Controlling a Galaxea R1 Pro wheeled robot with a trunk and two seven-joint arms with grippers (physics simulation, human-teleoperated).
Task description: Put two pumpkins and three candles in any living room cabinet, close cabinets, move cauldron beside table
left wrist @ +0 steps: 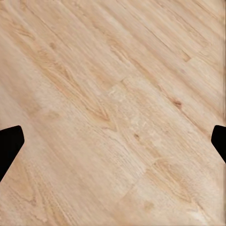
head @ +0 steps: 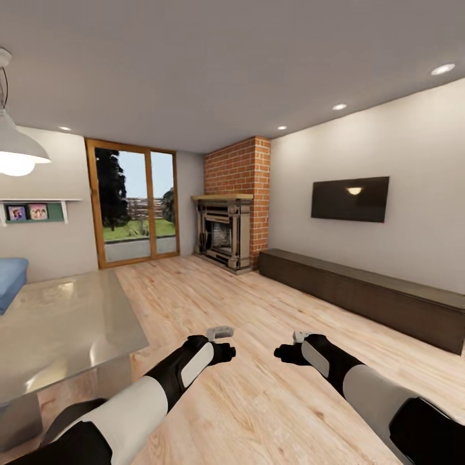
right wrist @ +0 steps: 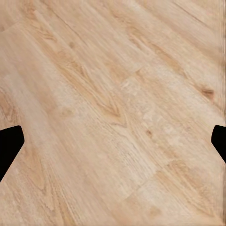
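Observation:
The long low dark-brown cabinet point(head: 361, 294) runs along the right wall under the TV, all its front panels shut. The grey-green table point(head: 58, 329) stands at the left, its top bare. Both arms reach forward over the plank floor between them. My left gripper point(head: 226, 352) is open, its black fingertips point(left wrist: 9, 143) spread wide over bare floor with nothing between them. My right gripper point(head: 281, 353) is open too, its fingertips point(right wrist: 9, 143) just as wide apart above the planks. The pumpkins, candles and cauldron are out of view.
A red-brick fireplace point(head: 226, 229) stands in the far corner beside glass doors point(head: 135, 203). A black TV point(head: 350, 199) hangs on the right wall. A blue sofa point(head: 10, 278) edge shows behind the table. Wood floor stretches ahead between table and cabinet.

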